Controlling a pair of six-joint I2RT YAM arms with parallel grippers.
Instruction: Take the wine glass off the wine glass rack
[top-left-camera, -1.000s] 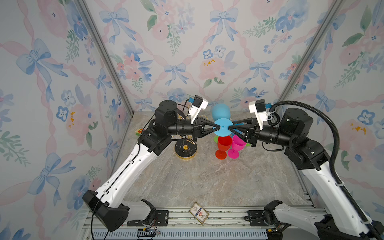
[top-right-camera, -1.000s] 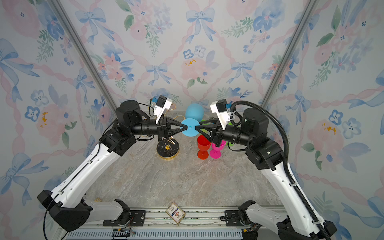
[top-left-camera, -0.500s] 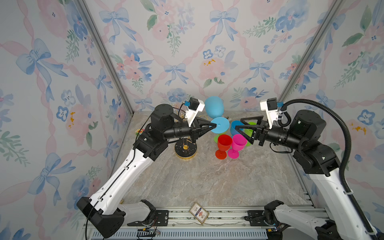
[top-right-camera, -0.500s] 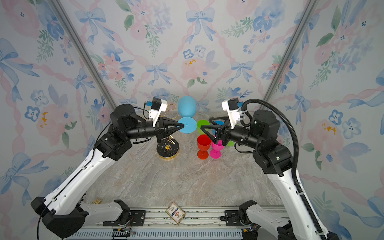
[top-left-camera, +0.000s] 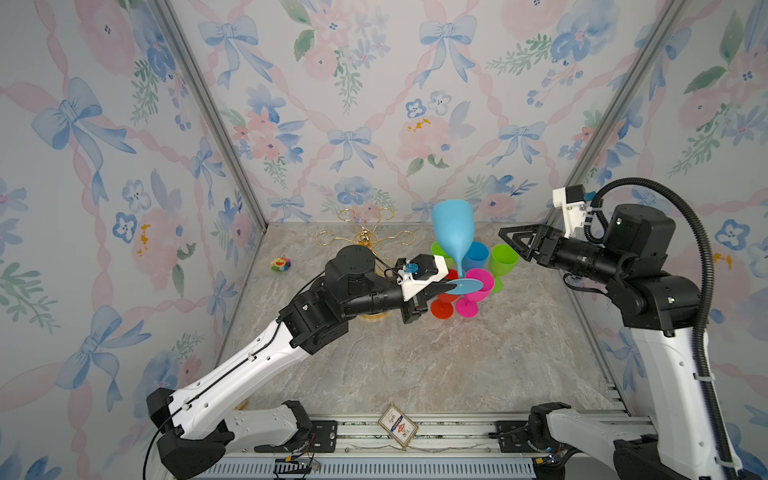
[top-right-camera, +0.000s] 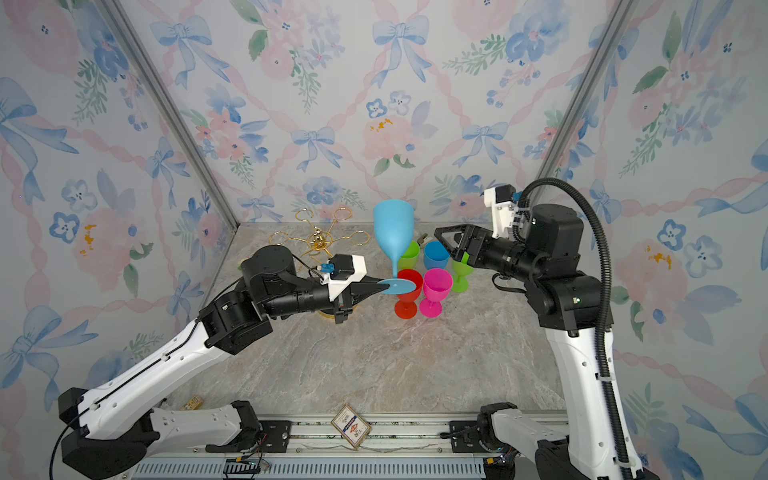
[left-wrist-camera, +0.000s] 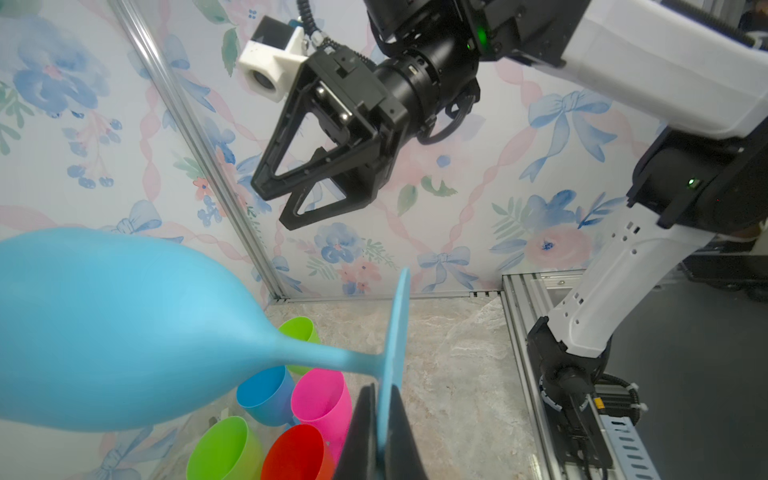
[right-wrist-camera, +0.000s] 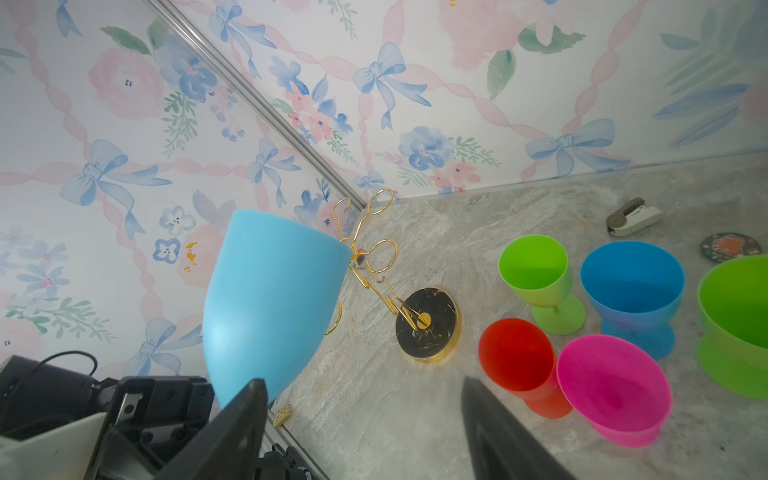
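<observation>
Above the middle of the table (top-left-camera: 415, 353), we find the wine glass (top-left-camera: 453, 232) held upright in the air, bowl up and mouth open to the ceiling. It is clear of the wine glass rack (top-left-camera: 365, 240), which stands at the far side, left of centre. Every loop of the rack that we can see is bare.

The left gripper (top-left-camera: 446, 286) is pressed together on the edge of the glass's flat foot (left-wrist-camera: 397, 324), one finger on each face of the disc. We judge this hold is chosen because the thin foot fits narrow jaws and leaves the bowl and stem free. It also leaves the tall bowl levering on a small pinch, so a slip or tilt is the main risk.

The right gripper (top-left-camera: 513, 245) is spread wide and empty. It stands just right of the bowl without touching it. We judge it is being readied to take the glass from the left gripper.

Below the glass, the red cup (right-wrist-camera: 515, 357), the pink cup (right-wrist-camera: 611, 382), the blue cup (right-wrist-camera: 631, 278) and two green cups (right-wrist-camera: 536, 266) stand upright in a group, right of the rack. Removal looks done, and setting the glass down calls for open table beside this group.
</observation>
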